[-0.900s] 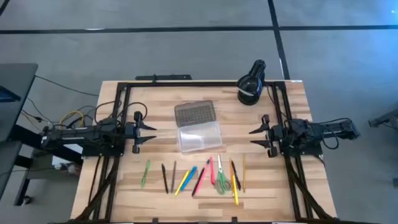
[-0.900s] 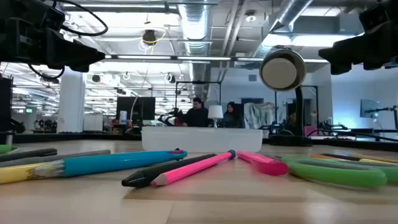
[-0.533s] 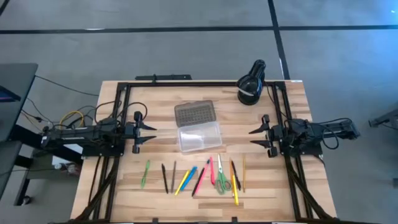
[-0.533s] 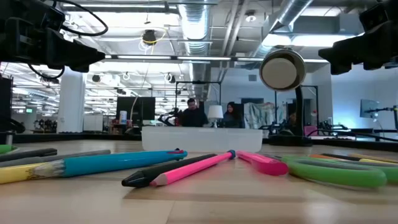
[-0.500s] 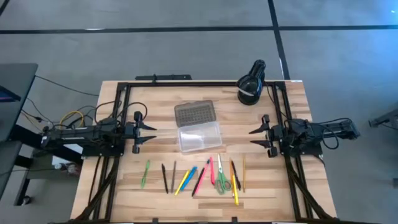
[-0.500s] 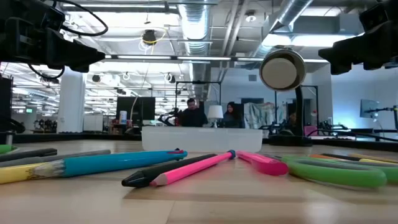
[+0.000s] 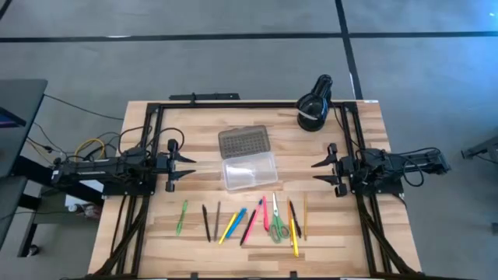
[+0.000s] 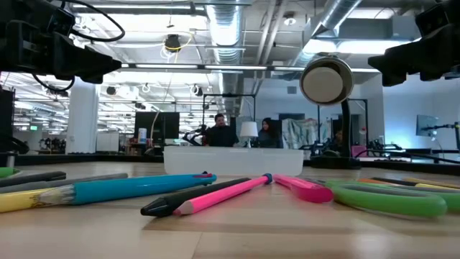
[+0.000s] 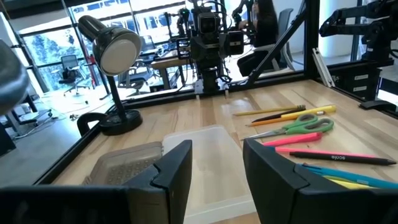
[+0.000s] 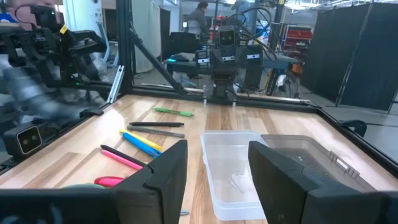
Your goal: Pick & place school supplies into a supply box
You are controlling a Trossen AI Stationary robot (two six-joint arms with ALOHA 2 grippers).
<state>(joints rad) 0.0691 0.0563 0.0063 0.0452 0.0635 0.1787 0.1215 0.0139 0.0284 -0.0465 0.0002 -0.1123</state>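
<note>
Supply box (image 7: 247, 159) lies open, clear tray, grey dotted lid.

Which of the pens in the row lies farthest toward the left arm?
The green pen. It lies alone at the row's end on the left arm's side, apart from the two dark pencils next to it.

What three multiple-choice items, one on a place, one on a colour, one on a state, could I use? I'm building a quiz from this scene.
1. Where do the school supplies lie?
A. in the supply box
B. on the table, near its front edge
C. beside the lamp

2. What colour are the scissors' handles?
A. green
B. red
C. white

3. How is the supply box?
A. shut
B. overturned
C. open, lid folded back

Answers: 1 B, they lie in a row in front of the box; 2 A, the scissors have green handles; 3 C, the dotted lid lies flat behind the clear tray.
</note>
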